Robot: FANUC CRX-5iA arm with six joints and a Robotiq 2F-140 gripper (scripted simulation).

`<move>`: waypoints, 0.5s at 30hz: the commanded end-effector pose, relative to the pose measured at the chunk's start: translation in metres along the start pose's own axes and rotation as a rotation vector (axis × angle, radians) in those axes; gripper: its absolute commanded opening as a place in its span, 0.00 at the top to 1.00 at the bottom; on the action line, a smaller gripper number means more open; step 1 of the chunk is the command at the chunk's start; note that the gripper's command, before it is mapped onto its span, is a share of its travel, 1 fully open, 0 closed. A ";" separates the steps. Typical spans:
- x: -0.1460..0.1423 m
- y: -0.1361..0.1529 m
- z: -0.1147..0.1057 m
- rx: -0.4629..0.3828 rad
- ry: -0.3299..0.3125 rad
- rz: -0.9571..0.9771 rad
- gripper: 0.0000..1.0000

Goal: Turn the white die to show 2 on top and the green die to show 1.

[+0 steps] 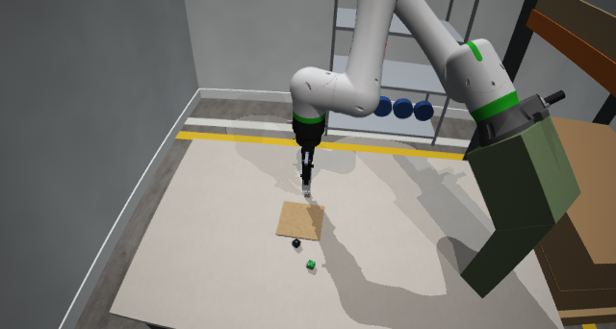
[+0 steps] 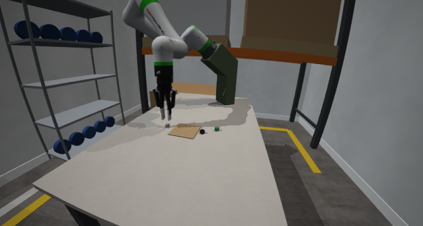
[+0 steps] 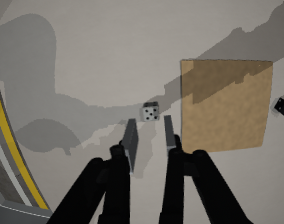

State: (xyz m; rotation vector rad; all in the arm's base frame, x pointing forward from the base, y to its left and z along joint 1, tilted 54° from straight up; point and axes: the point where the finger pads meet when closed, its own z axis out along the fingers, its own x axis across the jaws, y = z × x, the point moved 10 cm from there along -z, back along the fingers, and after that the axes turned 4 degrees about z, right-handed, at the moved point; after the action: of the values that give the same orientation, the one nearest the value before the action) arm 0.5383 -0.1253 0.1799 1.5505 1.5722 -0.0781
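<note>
The white die (image 1: 307, 194) (image 2: 167, 125) (image 3: 151, 112) lies on the table beside the mat (image 1: 298, 220) (image 2: 184, 131) (image 3: 225, 117), on the side away from the black die. Its top shows 5 in the wrist view. My gripper (image 1: 306, 187) (image 2: 166, 119) (image 3: 150, 127) is partly open and empty, pointing down just above the white die, a finger toward either side. The black die (image 1: 296, 242) (image 2: 202, 131) (image 3: 282, 107) is on the table close to the mat's opposite edge. The green die (image 1: 311, 265) (image 2: 217, 129) lies farther off the mat; its top number is too small to read.
The table (image 1: 217, 252) (image 2: 211, 173) carries the mat and dice. The green robot pedestal (image 1: 520, 175) (image 2: 226, 77) stands on it at the arm's base. A metal shelf (image 1: 390, 74) (image 2: 71, 115) with blue round objects stands beyond the table edge. Arm shadows cross the mat.
</note>
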 end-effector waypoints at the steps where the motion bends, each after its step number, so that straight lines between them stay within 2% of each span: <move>1: 0.000 0.000 0.006 -0.001 0.000 0.000 0.79; 15: 0.000 0.000 0.020 -0.001 0.000 0.000 0.79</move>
State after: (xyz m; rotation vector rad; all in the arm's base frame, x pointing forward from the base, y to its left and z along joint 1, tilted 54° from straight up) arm 0.5476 -0.1358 0.1695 1.5502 1.5720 -0.0778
